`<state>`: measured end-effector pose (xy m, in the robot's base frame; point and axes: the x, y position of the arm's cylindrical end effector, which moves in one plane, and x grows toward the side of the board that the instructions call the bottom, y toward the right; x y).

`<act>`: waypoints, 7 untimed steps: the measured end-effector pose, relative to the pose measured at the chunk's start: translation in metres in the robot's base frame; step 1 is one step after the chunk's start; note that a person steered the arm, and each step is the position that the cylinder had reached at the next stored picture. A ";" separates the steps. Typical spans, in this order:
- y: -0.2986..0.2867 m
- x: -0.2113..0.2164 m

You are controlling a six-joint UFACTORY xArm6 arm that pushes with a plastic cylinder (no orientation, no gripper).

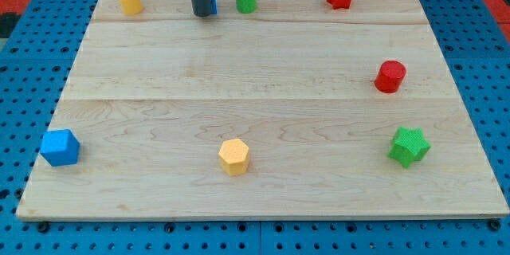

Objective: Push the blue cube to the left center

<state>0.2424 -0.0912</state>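
Standing at the upper middle of the frame with my tip (201, 13), right against a small blue block (212, 5) mostly hidden behind the rod; shape not possible to tell. No gripper to see here, only the plain rod, so nothing to report as open or closed.

Finding the blue cube (60, 147) at the lower left of the frame, very near the left edge of the table (263, 88), well apart from my tip.

Risks, as a judgement:
- Taking the hidden blue block for the target, because of being so close to it.
- Pushing the cube off the left edge, if approached from its right side.
- Better to come from below and push upward; off-centre contact likely to turn the cube sideways.
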 end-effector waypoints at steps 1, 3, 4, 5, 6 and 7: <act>0.009 0.021; -0.001 0.242; -0.047 0.321; -0.112 0.326; -0.158 0.315; -0.154 0.276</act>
<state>0.5187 -0.2456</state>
